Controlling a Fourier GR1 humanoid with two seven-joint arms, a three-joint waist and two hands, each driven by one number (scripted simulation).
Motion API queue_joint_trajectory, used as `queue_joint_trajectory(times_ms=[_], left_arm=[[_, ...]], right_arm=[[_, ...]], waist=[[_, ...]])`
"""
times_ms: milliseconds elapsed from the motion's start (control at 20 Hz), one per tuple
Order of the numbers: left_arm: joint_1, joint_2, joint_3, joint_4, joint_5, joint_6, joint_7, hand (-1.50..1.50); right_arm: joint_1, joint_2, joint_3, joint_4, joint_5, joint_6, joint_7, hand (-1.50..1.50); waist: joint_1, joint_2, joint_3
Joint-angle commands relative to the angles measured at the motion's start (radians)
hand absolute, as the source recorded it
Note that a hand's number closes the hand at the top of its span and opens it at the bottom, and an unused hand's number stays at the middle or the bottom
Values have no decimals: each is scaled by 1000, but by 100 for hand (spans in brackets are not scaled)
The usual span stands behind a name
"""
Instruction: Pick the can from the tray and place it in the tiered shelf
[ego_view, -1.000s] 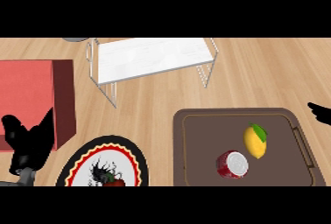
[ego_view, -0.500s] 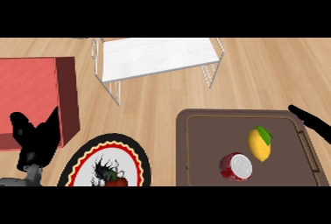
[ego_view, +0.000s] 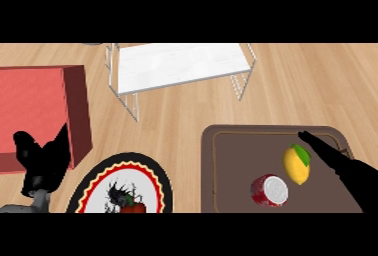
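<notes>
A red can (ego_view: 269, 190) with a silver lid lies in the dark brown tray (ego_view: 236, 165) at the lower right. Beside it in the tray lies a yellow lemon with a green leaf (ego_view: 297, 164). The white tiered shelf (ego_view: 181, 64) on wire legs stands at the top centre. My right hand (ego_view: 344, 168) reaches in from the right over the tray, fingers straight and open, just right of the lemon and apart from the can. My left hand (ego_view: 43, 160) rests open at the lower left.
A red box (ego_view: 40, 115) sits at the left edge. A black plate (ego_view: 125, 187) with a red and yellow rim and a dark pattern lies at the bottom, left of the tray. Wooden counter shows between shelf and tray.
My right hand has come in from the right edge, moving left and down over the tray toward the lemon and can. The view has shifted slightly. The left hand stays put.
</notes>
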Motion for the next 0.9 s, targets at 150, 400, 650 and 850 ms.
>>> queue_joint_trajectory(times_ms=[150, 400, 650, 850], left_arm=[[11, -58, -31, 56, 6, -16, 41, 0], [-45, -66, -9, 139, -10, -45, 20, 0], [13, -73, 4, 85, -29, -31, 15, 0], [-13, -87, 4, 104, -42, -34, 14, 0]], right_arm=[[-18, 67, 133, -11, 171, -38, 140, -150], [-73, 151, 189, 124, 261, -52, 97, -150], [-30, 168, 204, 85, 300, -46, 119, -150], [-52, 210, 243, 211, 380, -63, 84, -150]], waist=[[-19, 13, -22], [-17, 19, -22], [-18, 14, -22], [-15, 18, -22]])
